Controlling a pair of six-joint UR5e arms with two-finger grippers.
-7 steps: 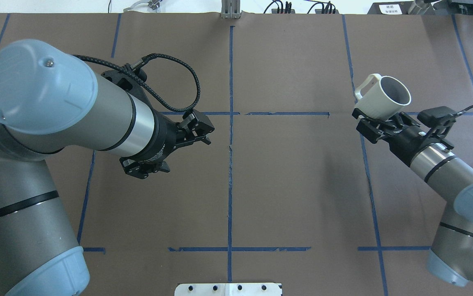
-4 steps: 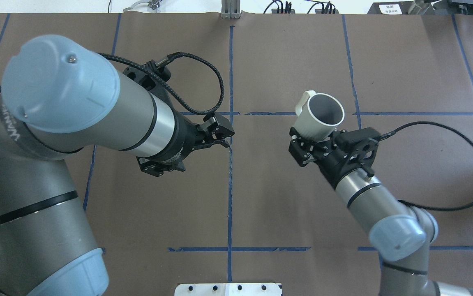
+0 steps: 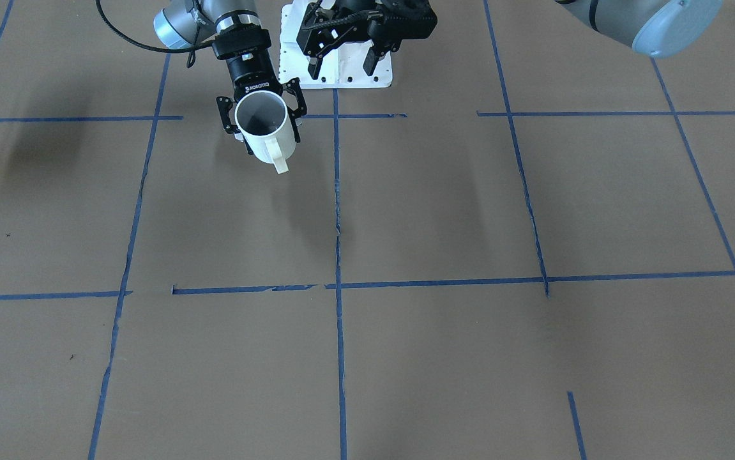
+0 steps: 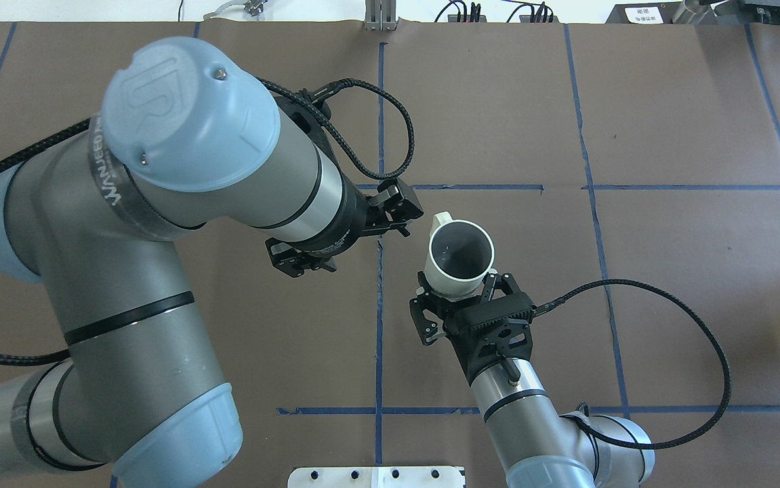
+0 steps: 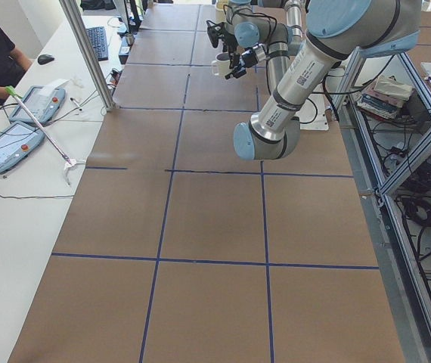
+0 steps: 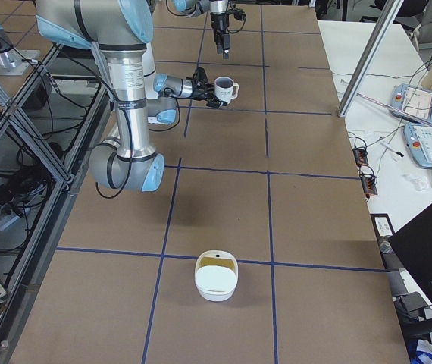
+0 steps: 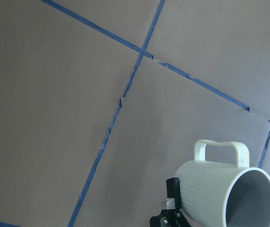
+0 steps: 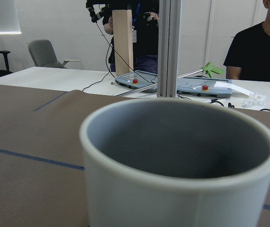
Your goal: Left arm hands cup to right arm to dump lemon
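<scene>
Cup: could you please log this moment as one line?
cup upright | right pincer shut on cup | left pincer open, apart from cup

Six cameras, cup common throughout

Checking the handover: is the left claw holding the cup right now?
No, the right claw grips the cup by its lower body; the left claw is open and empty beside it.

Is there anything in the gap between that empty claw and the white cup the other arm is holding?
Nothing: the overhead view shows only bare brown table paper between the left gripper and the cup.
</scene>
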